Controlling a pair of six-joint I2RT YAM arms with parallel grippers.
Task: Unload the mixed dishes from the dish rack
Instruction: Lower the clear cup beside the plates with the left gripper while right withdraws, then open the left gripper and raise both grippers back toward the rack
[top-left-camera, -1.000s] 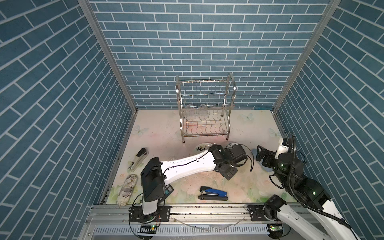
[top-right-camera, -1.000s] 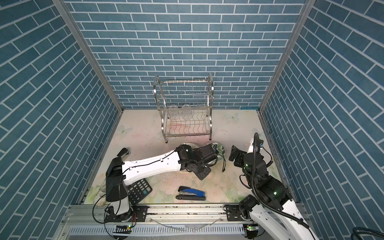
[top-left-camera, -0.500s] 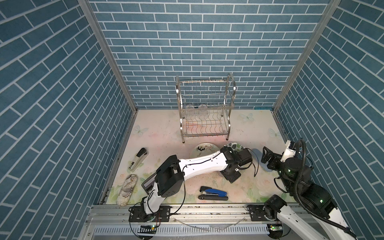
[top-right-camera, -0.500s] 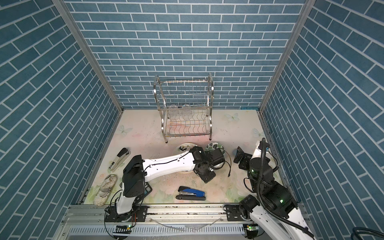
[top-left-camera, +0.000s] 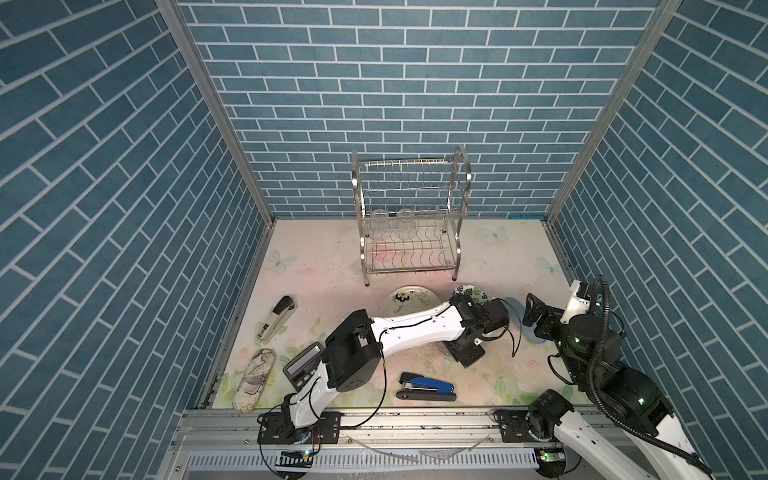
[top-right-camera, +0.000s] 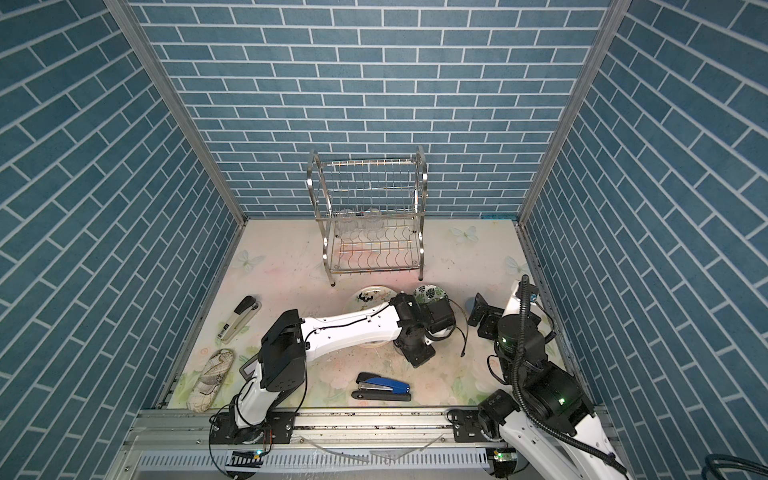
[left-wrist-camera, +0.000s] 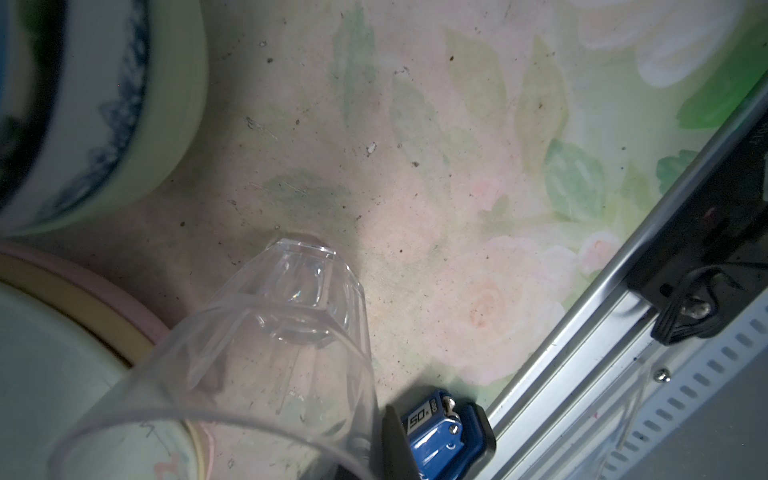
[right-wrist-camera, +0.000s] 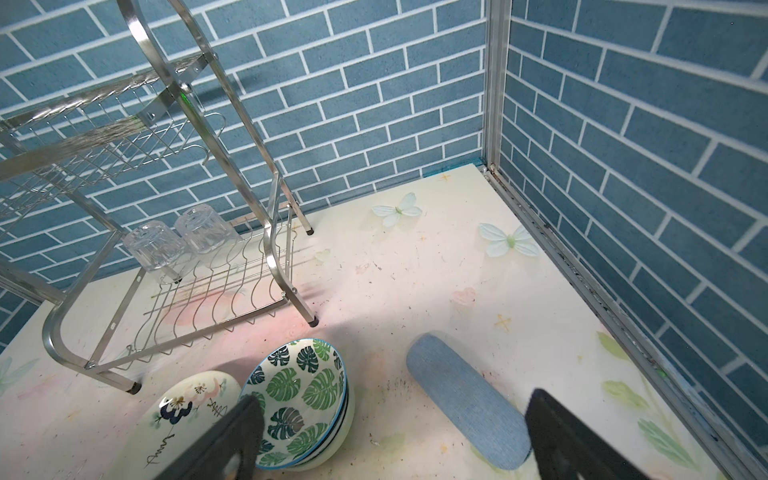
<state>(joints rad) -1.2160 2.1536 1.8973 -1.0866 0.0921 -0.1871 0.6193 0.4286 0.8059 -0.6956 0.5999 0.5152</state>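
Your left gripper had pinched shut on the glass by its thin rim, likely slippery and breakable; your right gripper, at its 3 o'clock, gaped wide, empty

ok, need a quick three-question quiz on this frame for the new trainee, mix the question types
1. How many clear tumblers stand in the dish rack?
2. True or false: the right gripper is open and holds nothing.
3. Those tumblers in the rack stand on: A the upper tier; B the lower tier; C one on each tier.

Key: 1: two. 2: true. 3: B.
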